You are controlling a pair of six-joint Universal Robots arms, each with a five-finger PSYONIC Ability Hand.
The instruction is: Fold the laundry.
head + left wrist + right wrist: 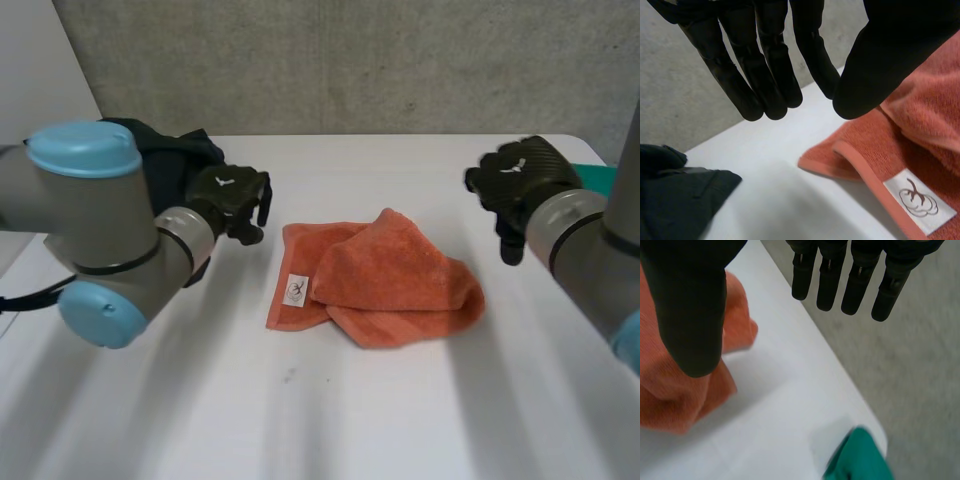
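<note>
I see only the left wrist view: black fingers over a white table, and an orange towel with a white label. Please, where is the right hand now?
Observer: The right hand hovers beyond the opposite side of the towel, apart from it, fingers straight, holding nothing.
Operator: Is the whole towel lying flat?
Observer: No. It is bunched, with one flap folded loosely over its middle.
Operator: Is another thing near the right hand?
Observer: Yes, a green cloth lies at the corner of the table, beside that hand.
</note>
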